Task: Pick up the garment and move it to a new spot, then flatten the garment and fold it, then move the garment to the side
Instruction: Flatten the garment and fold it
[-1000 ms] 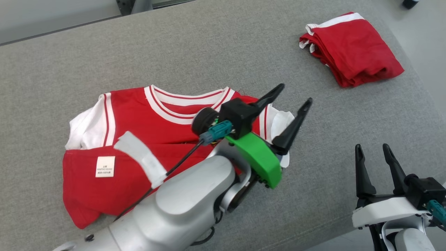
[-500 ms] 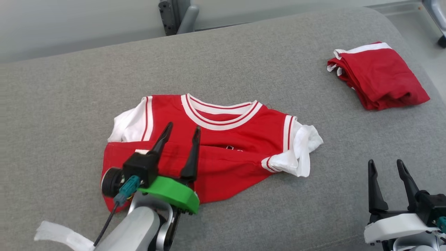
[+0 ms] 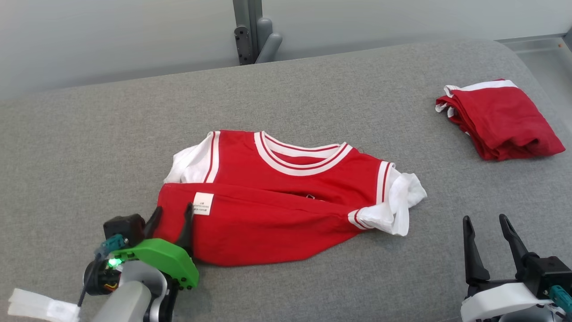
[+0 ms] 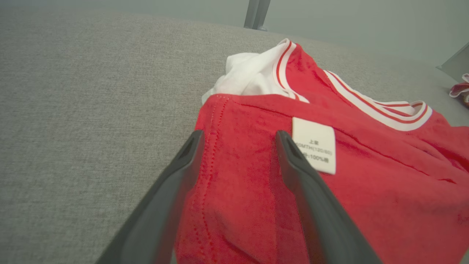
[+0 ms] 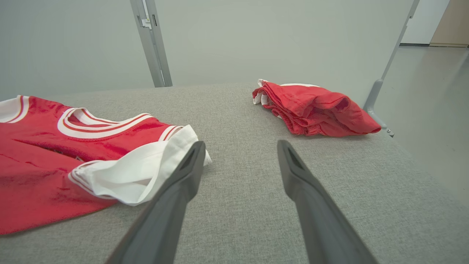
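While the garment (image 3: 268, 223) lies half folded in the middle of the tabletop (image 3: 313, 80), the left hand (image 3: 174, 208) lines up on its left end.

Folding looks to be the step in hand: the lower part is turned up over the chest, care label (image 3: 203, 203) showing and a white sleeve (image 3: 393, 205) spilling out at the right. The left hand, spread wide and holding nothing, straddles the garment's left fold, one finger over grey cloth and the other over red; whether either touches I cannot tell. The right hand (image 3: 485, 218), equally wide and empty, waits by the near edge toward the right corner. Next, I judge, the left hand must drop and pinch both layers together. A second folded red piece (image 3: 500, 120) sits by the right edge.
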